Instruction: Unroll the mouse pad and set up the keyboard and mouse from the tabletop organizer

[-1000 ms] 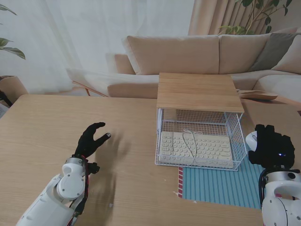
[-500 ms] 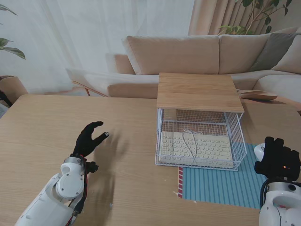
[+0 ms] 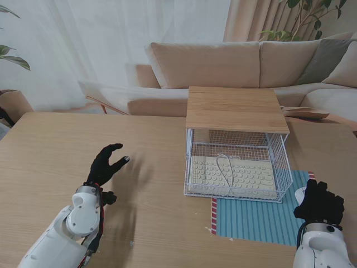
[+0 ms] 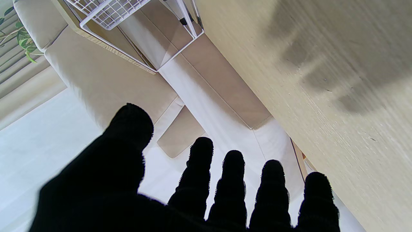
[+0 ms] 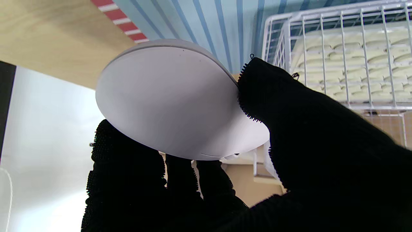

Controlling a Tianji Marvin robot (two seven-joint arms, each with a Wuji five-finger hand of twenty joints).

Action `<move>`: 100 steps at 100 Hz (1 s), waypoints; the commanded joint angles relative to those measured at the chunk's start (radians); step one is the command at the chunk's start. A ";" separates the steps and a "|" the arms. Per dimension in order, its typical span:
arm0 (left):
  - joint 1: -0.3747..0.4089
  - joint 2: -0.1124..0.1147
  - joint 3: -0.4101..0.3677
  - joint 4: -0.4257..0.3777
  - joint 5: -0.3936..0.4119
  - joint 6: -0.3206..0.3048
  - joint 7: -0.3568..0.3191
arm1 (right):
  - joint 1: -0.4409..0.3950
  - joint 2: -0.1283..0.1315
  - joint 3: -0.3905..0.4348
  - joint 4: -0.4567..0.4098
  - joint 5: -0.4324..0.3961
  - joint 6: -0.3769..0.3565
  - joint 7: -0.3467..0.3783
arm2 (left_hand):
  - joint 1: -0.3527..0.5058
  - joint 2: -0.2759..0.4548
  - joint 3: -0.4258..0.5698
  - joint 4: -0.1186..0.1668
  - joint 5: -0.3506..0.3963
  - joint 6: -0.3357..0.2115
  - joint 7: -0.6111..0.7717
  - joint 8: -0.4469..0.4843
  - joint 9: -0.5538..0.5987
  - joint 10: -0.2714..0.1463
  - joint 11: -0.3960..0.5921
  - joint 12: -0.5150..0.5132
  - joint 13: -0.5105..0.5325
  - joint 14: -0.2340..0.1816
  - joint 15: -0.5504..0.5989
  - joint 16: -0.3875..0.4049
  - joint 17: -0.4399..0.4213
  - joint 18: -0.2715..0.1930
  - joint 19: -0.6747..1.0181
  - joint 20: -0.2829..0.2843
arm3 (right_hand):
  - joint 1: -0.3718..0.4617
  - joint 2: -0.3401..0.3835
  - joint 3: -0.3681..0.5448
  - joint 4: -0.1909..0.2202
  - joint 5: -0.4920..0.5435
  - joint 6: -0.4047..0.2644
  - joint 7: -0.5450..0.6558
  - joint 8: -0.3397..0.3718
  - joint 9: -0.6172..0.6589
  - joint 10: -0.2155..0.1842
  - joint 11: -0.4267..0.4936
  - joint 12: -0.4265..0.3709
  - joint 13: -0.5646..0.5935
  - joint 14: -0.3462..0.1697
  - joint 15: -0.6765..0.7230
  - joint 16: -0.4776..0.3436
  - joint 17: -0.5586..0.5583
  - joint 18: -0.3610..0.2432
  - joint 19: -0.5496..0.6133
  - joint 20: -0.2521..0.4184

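Note:
The blue striped mouse pad [image 3: 254, 219] lies unrolled on the table, partly under the white wire organizer [image 3: 239, 167]. A cream keyboard [image 3: 232, 174] rests inside the organizer's basket, a thin cord looped over it. My right hand [image 3: 319, 203] is shut on the white mouse [image 3: 300, 195], low over the pad's right end, nearer to me than the organizer. In the right wrist view the mouse [image 5: 170, 100] sits between thumb and fingers [image 5: 128, 167], with the pad [image 5: 206, 29] and keyboard [image 5: 351, 64] beyond. My left hand [image 3: 107, 165] hovers open over bare table at the left.
The organizer carries a wooden top shelf [image 3: 236, 109]. A beige sofa [image 3: 251, 72] stands behind the wooden table [image 3: 50, 156]. The pad has a red-and-white striped edge [image 3: 213, 215] on its left side. Bare wood stretches between my left hand and the organizer.
My right hand has carried the mouse nearer to me and lower, from beside the organizer's right wall to just over the pad's right end. The left hand has not moved.

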 commanded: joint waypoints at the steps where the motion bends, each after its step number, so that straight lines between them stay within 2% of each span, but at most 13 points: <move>1: 0.000 -0.003 0.001 -0.001 0.000 -0.003 -0.012 | -0.002 -0.006 -0.010 0.014 0.009 0.012 0.017 | -0.008 -0.015 0.018 0.031 -0.011 0.000 -0.016 -0.011 -0.022 0.010 -0.002 -0.005 -0.031 -0.009 -0.004 0.011 0.003 0.008 -0.035 0.030 | 0.243 0.088 0.198 0.062 0.001 -0.010 0.011 0.008 0.003 -0.016 0.054 0.014 0.119 -0.055 0.244 0.045 -0.009 -0.051 0.037 0.028; 17: 0.000 -0.003 0.001 -0.001 0.001 -0.003 -0.011 | 0.014 -0.002 -0.036 0.047 0.020 0.032 0.039 | -0.008 -0.015 0.019 0.031 -0.010 0.001 -0.016 -0.011 -0.022 0.009 -0.002 -0.005 -0.032 -0.009 -0.004 0.011 0.003 0.008 -0.036 0.030 | 0.238 0.095 0.195 0.064 -0.003 -0.011 0.011 0.009 -0.001 -0.018 0.054 0.015 0.113 -0.057 0.244 0.045 -0.016 -0.054 0.036 0.028; 80: 0.004 -0.003 0.000 -0.006 0.002 0.002 -0.010 | 0.120 0.023 -0.112 0.160 0.026 0.032 0.153 | -0.007 -0.013 0.017 0.031 -0.007 0.001 -0.017 -0.012 -0.021 0.009 -0.002 -0.005 -0.031 -0.009 -0.004 0.011 0.003 0.009 -0.036 0.031 | 0.162 0.155 0.157 0.092 -0.052 -0.025 -0.003 0.006 -0.061 -0.045 0.045 0.026 0.048 -0.077 0.192 0.034 -0.079 -0.069 -0.013 0.006; 90: 0.004 -0.003 0.000 -0.006 0.003 0.003 -0.010 | 0.132 0.023 -0.120 0.176 0.029 0.039 0.148 | -0.008 -0.012 0.017 0.031 -0.007 0.002 -0.017 -0.012 -0.021 0.010 -0.002 -0.005 -0.032 -0.007 -0.004 0.011 0.003 0.009 -0.036 0.031 | 0.149 0.180 0.147 0.103 -0.067 -0.027 -0.010 0.003 -0.079 -0.047 0.037 0.026 0.027 -0.075 0.175 0.030 -0.101 -0.072 -0.022 0.003; 100: 0.005 -0.003 0.000 -0.008 0.001 0.005 -0.009 | 0.141 0.026 -0.123 0.184 0.032 0.039 0.162 | -0.008 -0.010 0.015 0.031 -0.006 0.003 -0.017 -0.012 -0.022 0.009 -0.002 -0.005 -0.031 -0.008 -0.005 0.011 0.002 0.008 -0.037 0.031 | 0.107 0.241 0.105 0.150 -0.095 -0.038 -0.024 -0.007 -0.114 -0.059 0.019 0.016 -0.013 -0.087 0.129 0.033 -0.138 -0.077 -0.054 -0.015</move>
